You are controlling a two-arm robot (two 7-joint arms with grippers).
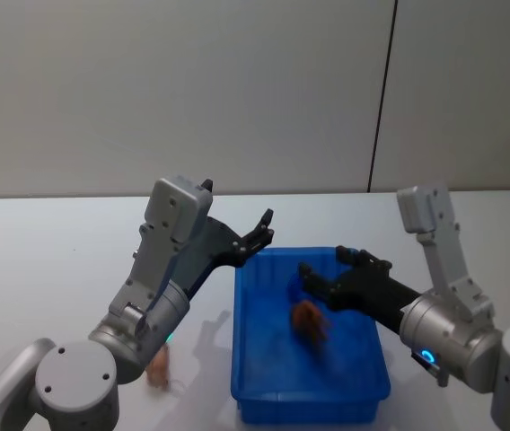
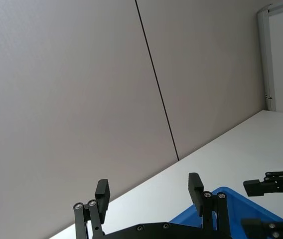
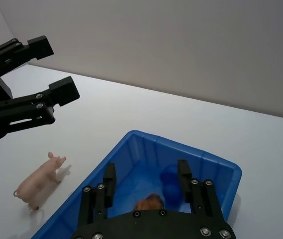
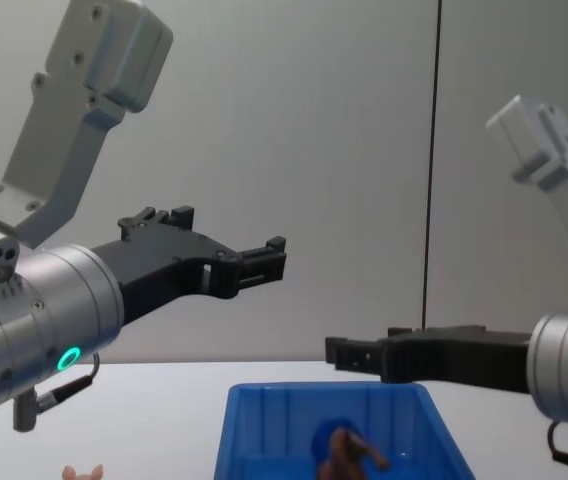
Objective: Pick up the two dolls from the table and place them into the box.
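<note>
— Where are the dolls?
— Brown doll [image 1: 307, 319] and blue doll [image 3: 170, 181]: in box [image 1: 309, 400]. Pink doll [image 1: 158, 368]: on table [image 1: 39, 269], left of box.
— Grippers?
— Left gripper [image 1: 262, 232], right gripper [image 1: 327, 267] (both raised): spread wide, empty.

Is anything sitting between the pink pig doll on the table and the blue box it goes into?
Nothing visible. The pink pig doll stands on the table, left of the blue box and apart from it. The left end effector hangs open higher up, not between them.
</note>
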